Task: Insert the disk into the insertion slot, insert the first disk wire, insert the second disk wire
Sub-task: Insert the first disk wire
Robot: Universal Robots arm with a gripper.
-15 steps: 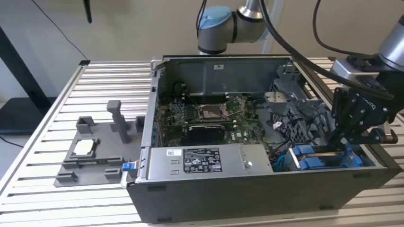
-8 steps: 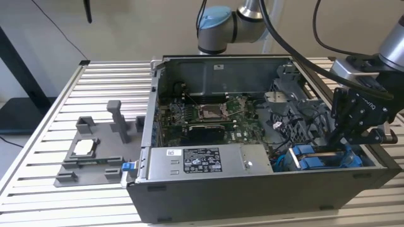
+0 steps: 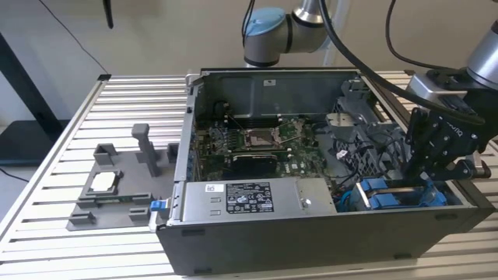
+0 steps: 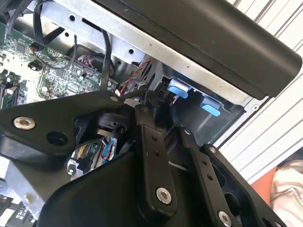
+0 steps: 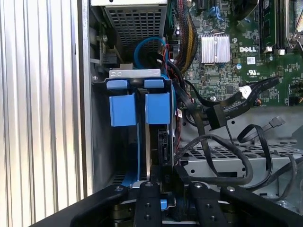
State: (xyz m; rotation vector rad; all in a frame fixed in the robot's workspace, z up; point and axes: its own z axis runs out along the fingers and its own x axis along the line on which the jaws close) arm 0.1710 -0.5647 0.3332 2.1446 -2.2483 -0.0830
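Note:
The disk (image 5: 159, 144) stands on edge inside the insertion slot (image 5: 137, 73), a grey metal cage with blue tabs (image 5: 122, 109). In the exterior view this cage (image 3: 365, 201) sits in the front corner of the open computer case, on the view's right. My gripper (image 3: 414, 179) reaches down into the cage, and its black fingers (image 5: 147, 198) close in on the disk's near edge. In the second wrist view the gripper (image 4: 161, 101) ends beside a blue tab (image 4: 178, 88). A loose black wire with a plug (image 5: 218, 116) hangs next to the cage, apart from the disk.
A grey power supply box (image 3: 249, 201) lies beside the cage, with the motherboard (image 3: 265, 140) and its socket behind it. Black cables (image 5: 222, 156) loop close to the gripper. On the slatted table (image 3: 70, 146), at the exterior view's left, stands a grey fixture (image 3: 109, 195).

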